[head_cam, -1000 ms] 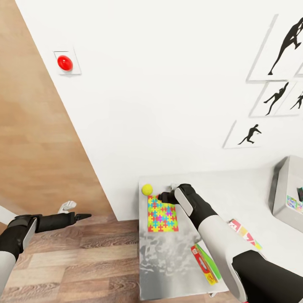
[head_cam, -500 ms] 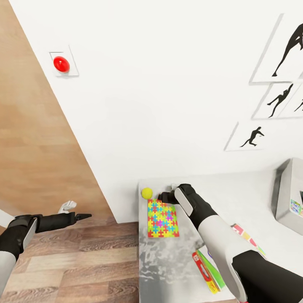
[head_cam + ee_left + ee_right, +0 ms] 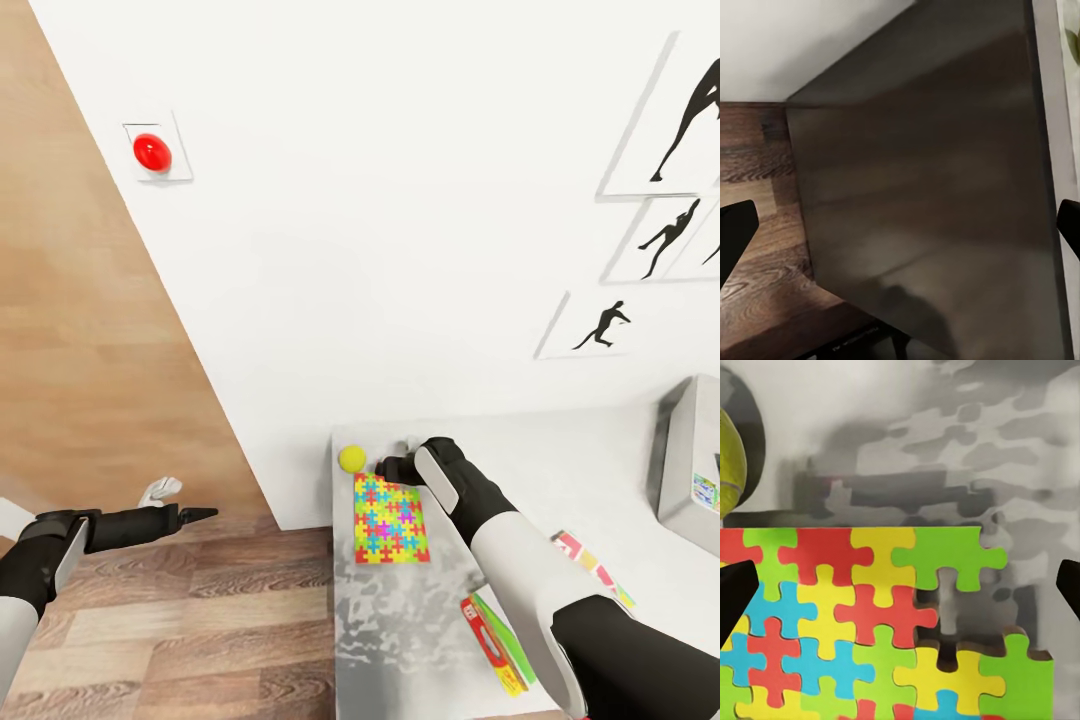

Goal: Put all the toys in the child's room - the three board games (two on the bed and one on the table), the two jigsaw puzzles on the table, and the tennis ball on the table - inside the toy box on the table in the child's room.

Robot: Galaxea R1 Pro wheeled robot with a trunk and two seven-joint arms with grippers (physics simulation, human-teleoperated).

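the right gripper (image 3: 385, 467) hangs low over the far end of a jigsaw puzzle (image 3: 390, 517) on the pale speckled surface (image 3: 400, 620), its forearm hiding part of the box's right edge; in the right wrist view only the two dark fingertips (image 3: 735, 596) show at the frame's sides, set wide apart with nothing between them. the puzzle box lies flat, its long axis running from the robot toward the wall, covered in yellow, red, blue and green interlocking pieces. a yellow-green tennis ball (image 3: 351, 458) rests just beyond the box's far left corner, near the surface's edge; in the right wrist view it is cut off by the frame. nearer the robot, a red-and-green board game (image 3: 495, 645) lies at an angle, half hidden by the right arm, and another colourful box (image 3: 595, 567) peeks out behind it. the grey toy box (image 3: 690, 470) is cropped at the right. the left gripper (image 3: 195, 515) hovers over the wood floor (image 3: 180, 630), well apart from the surface, jaws spread
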